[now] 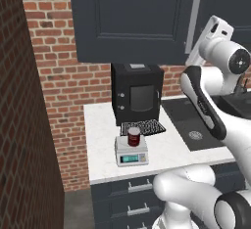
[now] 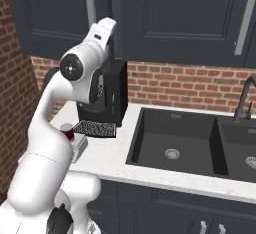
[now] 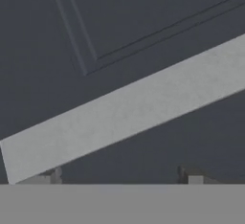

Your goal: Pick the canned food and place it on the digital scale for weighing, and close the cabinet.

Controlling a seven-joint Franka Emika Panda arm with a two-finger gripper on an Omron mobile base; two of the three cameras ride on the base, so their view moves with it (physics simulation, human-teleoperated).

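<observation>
Canned food (image 1: 134, 136) sits upright on top of the digital scale (image 1: 131, 153), roughly centred on its platform; teal display faces the counter's (image 1: 162, 153) front edge. Scale is just in front of the black ribbed mat (image 1: 142, 127), which lies in front of the black box appliance (image 1: 137, 93).

Arm is raised well above the scale, hand up at the cabinet (image 1: 132, 17) door, near the lower part of the light-grey bar handle (image 1: 193, 17). In the hand view the handle (image 3: 124, 110) runs diagonally across the frame, very close, with the panelled door behind it. Gripper (image 3: 119, 177) fingertips barely poke up at the bottom edge, spread apart, nothing between them, so it reads as open. Can't tell whether they touch the handle.

Can is far below the gripper, well apart from it.
</observation>
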